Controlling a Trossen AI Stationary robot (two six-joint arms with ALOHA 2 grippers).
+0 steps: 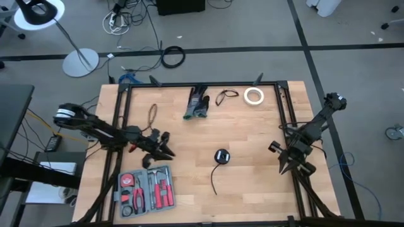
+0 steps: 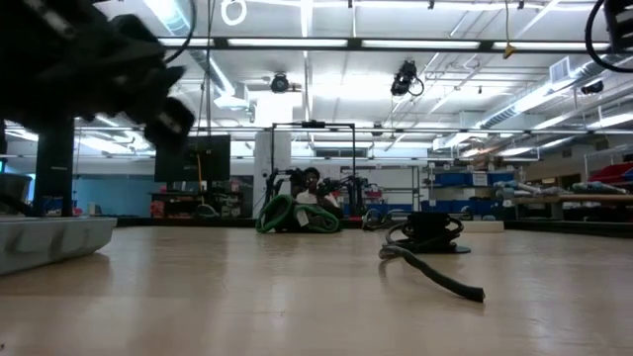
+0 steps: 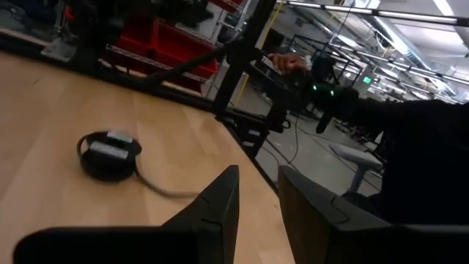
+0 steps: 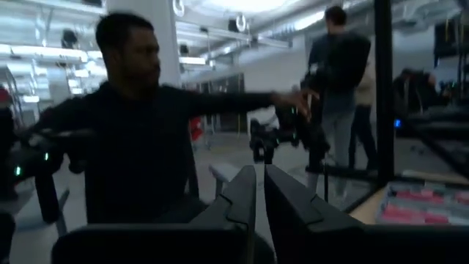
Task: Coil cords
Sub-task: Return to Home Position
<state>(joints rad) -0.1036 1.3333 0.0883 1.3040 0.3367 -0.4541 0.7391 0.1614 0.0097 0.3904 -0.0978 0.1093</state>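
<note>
A compact round bundle of black cord [image 1: 221,156] lies flat on the wooden table [image 1: 252,189], its loose tail [image 1: 213,186] trailing toward the near edge; the low view shows the bundle [image 2: 427,232] too. A small loose loop of cord [image 1: 226,96] lies near the far edge. My left gripper [image 1: 168,151] hovers at the table's left, open and pointing level toward the bundle [image 3: 108,154], nothing between its fingers [image 3: 220,213]. My right gripper [image 1: 285,168] hangs at the right edge, shut and clear of everything [image 4: 260,198].
A tool case [image 1: 146,189] sits near left, gloves [image 1: 197,104] and a white tape roll [image 1: 254,96] at the far edge, a brown cord loop [image 1: 152,113] far left. A black frame [image 1: 284,107] borders the table. People stand beyond the near side.
</note>
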